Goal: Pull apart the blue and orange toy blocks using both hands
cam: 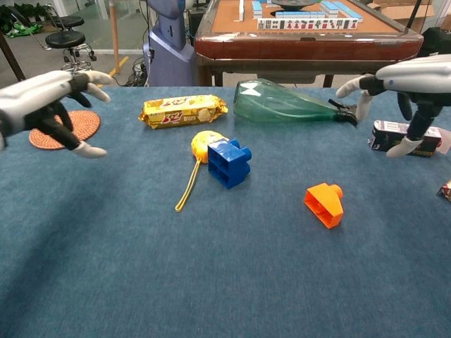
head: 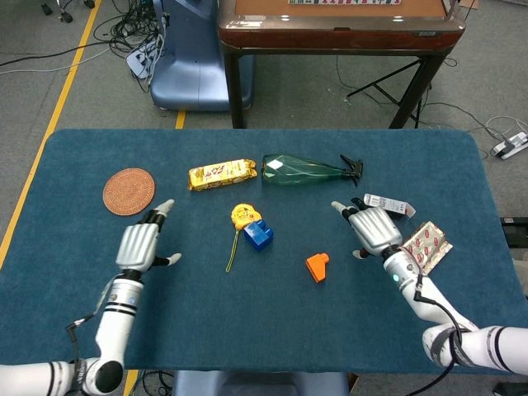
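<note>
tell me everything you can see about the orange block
The orange toy block looks like glossy moulded plastic: a boxy hollow body with a single round stud on one end. It lies tipped on its side on the blue table cloth, stud pointing away toward the far right. It is fully separated from the blue toy block, which sits apart to its left. Nothing touches it but the cloth; neither robot hand is near it.

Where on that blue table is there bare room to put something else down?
The near strip in front of the blue block and orange block is bare. Crowded: the far row, biscuit pack and green bottle, plus the right edge by the right hand.
</note>
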### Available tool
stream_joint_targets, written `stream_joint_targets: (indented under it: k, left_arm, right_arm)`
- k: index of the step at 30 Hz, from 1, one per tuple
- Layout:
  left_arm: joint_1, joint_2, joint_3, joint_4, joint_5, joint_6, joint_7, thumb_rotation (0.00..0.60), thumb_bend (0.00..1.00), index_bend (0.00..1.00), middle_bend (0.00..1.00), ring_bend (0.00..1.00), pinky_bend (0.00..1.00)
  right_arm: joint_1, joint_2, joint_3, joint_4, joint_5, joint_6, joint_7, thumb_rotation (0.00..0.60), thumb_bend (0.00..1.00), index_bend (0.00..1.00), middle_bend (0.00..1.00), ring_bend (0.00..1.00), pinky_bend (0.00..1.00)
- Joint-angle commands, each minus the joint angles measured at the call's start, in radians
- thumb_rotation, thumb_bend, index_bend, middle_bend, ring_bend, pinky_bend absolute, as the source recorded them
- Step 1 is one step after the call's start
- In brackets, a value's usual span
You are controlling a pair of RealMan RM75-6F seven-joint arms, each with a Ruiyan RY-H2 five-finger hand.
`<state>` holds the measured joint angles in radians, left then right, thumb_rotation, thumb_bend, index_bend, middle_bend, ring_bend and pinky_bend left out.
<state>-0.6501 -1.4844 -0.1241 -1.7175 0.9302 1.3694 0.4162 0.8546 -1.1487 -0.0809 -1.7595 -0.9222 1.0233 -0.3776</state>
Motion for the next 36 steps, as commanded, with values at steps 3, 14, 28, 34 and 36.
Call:
stream_joint_targets:
  k: [3, 14, 28, 34, 36]
  left_arm:
    - [0.128, 0.158, 0.107, 0.029, 0.138, 0.054, -0.075, 0.6, 0.0, 0.09, 0.01, 0.02, 0.16]
    - [0.337, 0.272, 0.2, 0.12, 0.346, 0.242, -0.199, 0.6, 0.0, 0.1, 0.0, 0.01, 0.13]
    - [0.457, 0.338, 0.228, 0.096, 0.446, 0.272, -0.172, 0.6, 0.0, 0.11, 0.01, 0.01, 0.13]
    - [0.468, 0.34, 0.205, 0.092, 0.46, 0.249, -0.171, 0.6, 0.0, 0.11, 0.01, 0.02, 0.13]
    - [0.47, 0.339, 0.194, 0.093, 0.467, 0.246, -0.168, 0.6, 0.0, 0.11, 0.01, 0.02, 0.13]
  right_arm:
    - [-0.136, 0.054, -0.033, 0.04, -0.161, 0.086, 0.137, 0.6, 0.0, 0.18, 0.28, 0.31, 0.41]
    - [-0.297, 0.097, -0.041, 0.06, -0.3, 0.216, 0.207, 0.6, 0.0, 0.21, 0.29, 0.3, 0.4]
    - [-0.461, 0.157, -0.018, 0.051, -0.385, 0.341, 0.253, 0.6, 0.0, 0.23, 0.3, 0.3, 0.4]
    - [-0.491, 0.17, -0.002, 0.033, -0.394, 0.337, 0.233, 0.6, 0.0, 0.24, 0.3, 0.3, 0.4]
    - [-0.498, 0.167, 0.005, 0.033, -0.396, 0.332, 0.231, 0.6, 0.0, 0.24, 0.3, 0.3, 0.4]
